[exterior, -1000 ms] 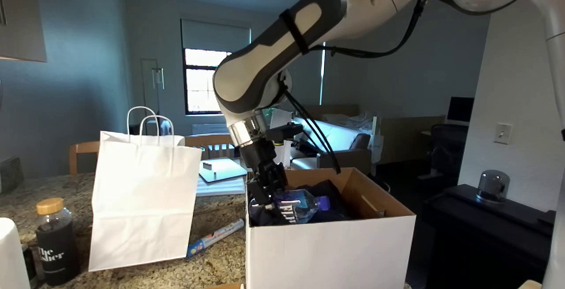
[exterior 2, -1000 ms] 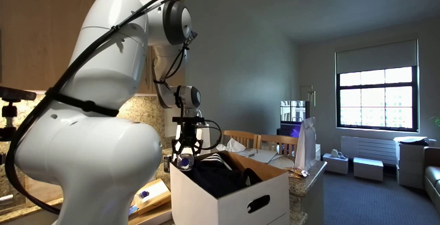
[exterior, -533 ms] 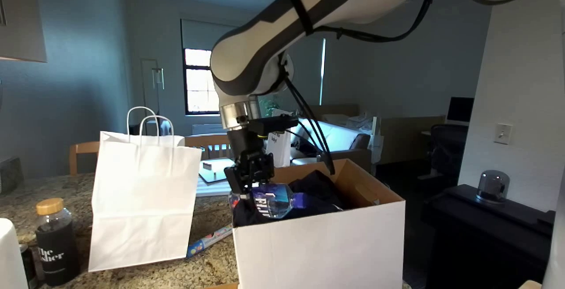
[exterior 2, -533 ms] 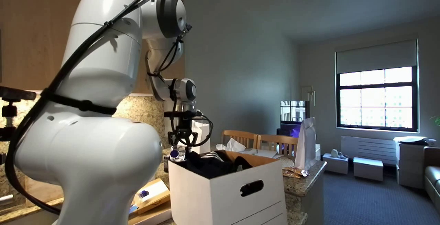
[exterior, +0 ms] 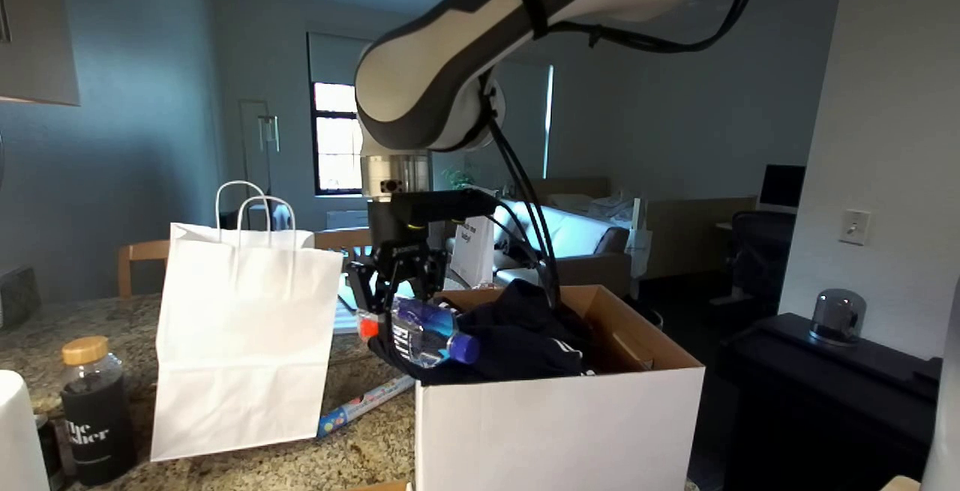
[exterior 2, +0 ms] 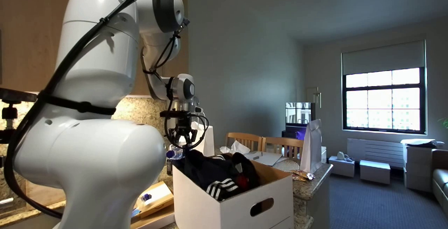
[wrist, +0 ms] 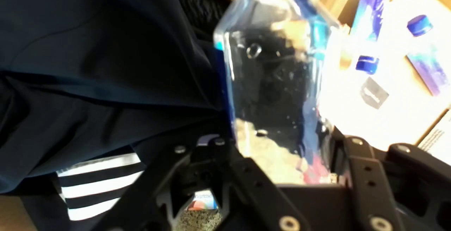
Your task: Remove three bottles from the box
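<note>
Btl [exterior: 427,330] higher in jaws, nr box [exterior: 555,431]

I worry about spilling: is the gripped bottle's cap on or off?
On: both exterior views show a blue cap on the held bottle; how tightly it is closed, I cannot tell.

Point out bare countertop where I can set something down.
In an exterior view, bare granite lies between the white paper bag, patterned tube and white cardboard box; another patch lies behind the tan-capped bottle, left of the bag. Crowded: the near left corner, where that bottle, a dark jar and a white object cluster.
</note>
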